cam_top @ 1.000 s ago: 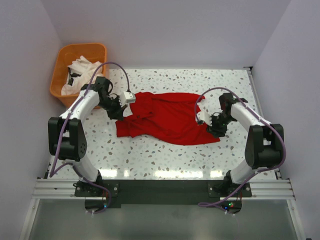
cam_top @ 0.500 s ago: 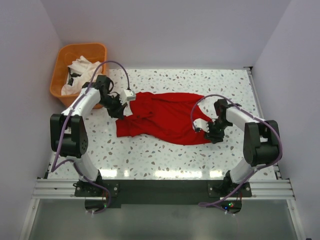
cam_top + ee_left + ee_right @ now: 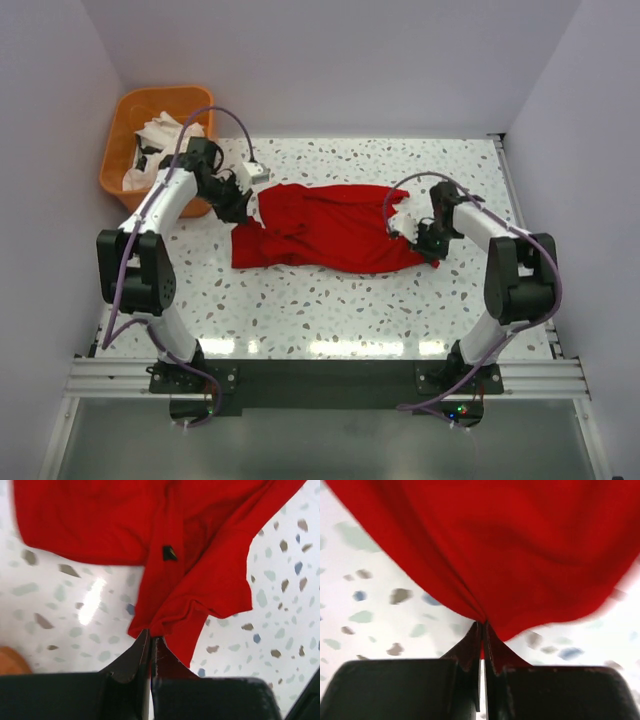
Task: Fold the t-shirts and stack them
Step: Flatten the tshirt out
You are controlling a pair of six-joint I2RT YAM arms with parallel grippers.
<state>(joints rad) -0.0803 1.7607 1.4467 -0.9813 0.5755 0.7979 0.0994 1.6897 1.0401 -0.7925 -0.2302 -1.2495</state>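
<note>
Red t-shirt (image 3: 325,228) lies spread out on the middle of the speckled tabletop (image 3: 330,300), long side running left to right. It is rumpled, with creases through the centre. The near-left part of it lies flat and reaches no closer to the robot than the rest.

Left end effector (image 3: 150,639) is at the shirt's far-left corner. Its jaws are pressed fully together on a pinch of red cloth. In the left wrist view a bunched hem edge sits right at the tips and the fabric drapes away from them over the tabletop. A small dark mark (image 3: 169,553) shows on the cloth further out; can't tell what it is.

Right end effector (image 3: 482,625) is at the shirt's right end, on the near-right corner. Its jaws are also clamped together with a fold of red cloth caught between them. In the right wrist view the cloth fans out wide from the pinch point and fills most of the frame, with speckled surface showing below and to the left. Can't tell how far that corner is off the tabletop.

Orange basket (image 3: 165,92) sits at the far-left corner, just beyond the left end effector and apart from the red shirt. White t-shirts (image 3: 165,135) are piled loosely inside it, unfolded.
</note>
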